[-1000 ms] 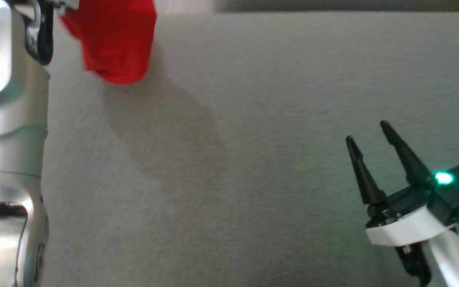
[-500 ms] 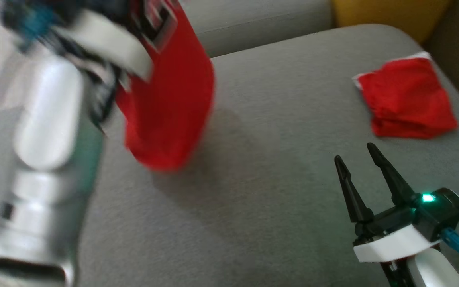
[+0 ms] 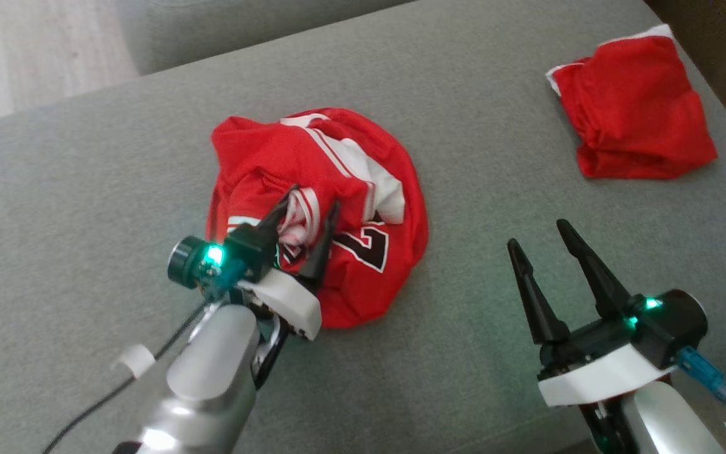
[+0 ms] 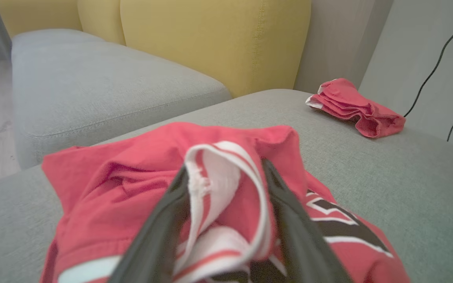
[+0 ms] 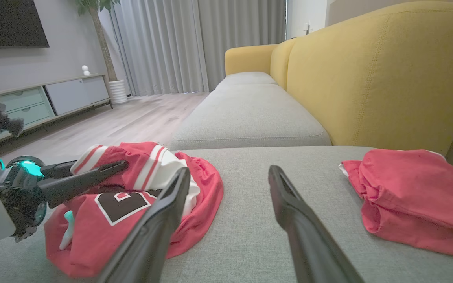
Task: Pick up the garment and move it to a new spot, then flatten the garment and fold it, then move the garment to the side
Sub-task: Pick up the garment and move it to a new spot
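Observation:
The garment, a red jersey (image 3: 338,157) with white trim and a black number, lies crumpled in a heap on the grey sofa cushion (image 3: 86,189). My left gripper (image 3: 311,203) rests low on its near side, open, with a white-and-red fold of the jersey (image 4: 218,184) standing between the spread fingers. The same heap (image 5: 108,220) shows at the left of the right wrist view. My right gripper (image 3: 539,234) hovers open over bare cushion to the right of the jersey, holding nothing, as the right gripper (image 5: 229,173) also appears from the wrist.
A second red garment (image 3: 634,107), folded, lies at the cushion's far right corner. A yellow backrest (image 5: 368,78) rises behind it. Another grey seat (image 4: 92,86) adjoins at the far left, with wooden floor (image 3: 23,50) beyond. Bare cushion stretches between the two garments.
The head camera has shifted. The jersey hung from my raised left gripper; now it lies heaped on the cushion, and the left gripper is down with its fingers apart.

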{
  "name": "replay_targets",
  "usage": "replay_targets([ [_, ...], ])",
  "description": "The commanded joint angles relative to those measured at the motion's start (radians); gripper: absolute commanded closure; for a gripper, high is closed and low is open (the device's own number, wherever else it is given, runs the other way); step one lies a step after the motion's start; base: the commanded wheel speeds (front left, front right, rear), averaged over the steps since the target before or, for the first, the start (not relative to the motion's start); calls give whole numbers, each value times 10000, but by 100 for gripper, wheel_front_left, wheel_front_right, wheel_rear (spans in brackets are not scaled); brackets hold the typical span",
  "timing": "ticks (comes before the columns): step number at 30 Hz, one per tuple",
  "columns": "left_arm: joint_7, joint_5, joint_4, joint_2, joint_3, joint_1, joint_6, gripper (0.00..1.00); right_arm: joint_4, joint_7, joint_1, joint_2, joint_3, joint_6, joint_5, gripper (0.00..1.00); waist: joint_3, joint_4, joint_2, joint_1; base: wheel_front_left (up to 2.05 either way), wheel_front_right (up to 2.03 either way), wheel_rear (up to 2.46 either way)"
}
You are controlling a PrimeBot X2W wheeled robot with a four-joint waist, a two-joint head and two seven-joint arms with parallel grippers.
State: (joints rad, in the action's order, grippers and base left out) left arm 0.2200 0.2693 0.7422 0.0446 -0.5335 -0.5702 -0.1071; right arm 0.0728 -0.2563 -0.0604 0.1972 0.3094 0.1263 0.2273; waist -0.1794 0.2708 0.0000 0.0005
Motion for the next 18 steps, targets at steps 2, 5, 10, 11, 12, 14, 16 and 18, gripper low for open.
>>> replay_targets([
  [2,310,114,-256,70,17,-187,283,0,-113,-55,-130,61,48,44,77,0,301,-354,0,-5,0,0,0],
  [5,405,196,-878,62,-313,320,1156,0,200,-55,104,113,-278,44,88,0,872,-807,0,-5,0,0,0],
  [10,413,-343,-3036,59,-12,1926,2420,0,490,-55,631,77,-745,44,-36,0,1795,-1559,0,-5,0,0,0],
  [11,414,-637,-3892,75,233,2622,2648,0,550,-55,814,8,-889,44,-79,0,2056,-1810,0,-5,0,0,0],
  [12,415,-809,-4287,119,353,2967,2748,0,583,-55,905,-25,-962,44,-107,0,2183,-1931,0,-5,0,0,0],
  [14,415,-969,-5071,151,755,3681,2986,0,634,-55,1072,-97,-1091,44,-167,0,2378,-2116,0,-5,0,0,0],
  [16,416,-1018,-5829,146,1205,4363,3136,0,648,-55,1242,-177,-1313,44,-222,0,2535,-2303,0,-5,0,0,0],
  [18,416,-1145,-6513,156,1558,4975,3161,0,637,-55,1445,-273,-1565,44,-292,0,2667,-2479,0,-5,0,0,0],
])
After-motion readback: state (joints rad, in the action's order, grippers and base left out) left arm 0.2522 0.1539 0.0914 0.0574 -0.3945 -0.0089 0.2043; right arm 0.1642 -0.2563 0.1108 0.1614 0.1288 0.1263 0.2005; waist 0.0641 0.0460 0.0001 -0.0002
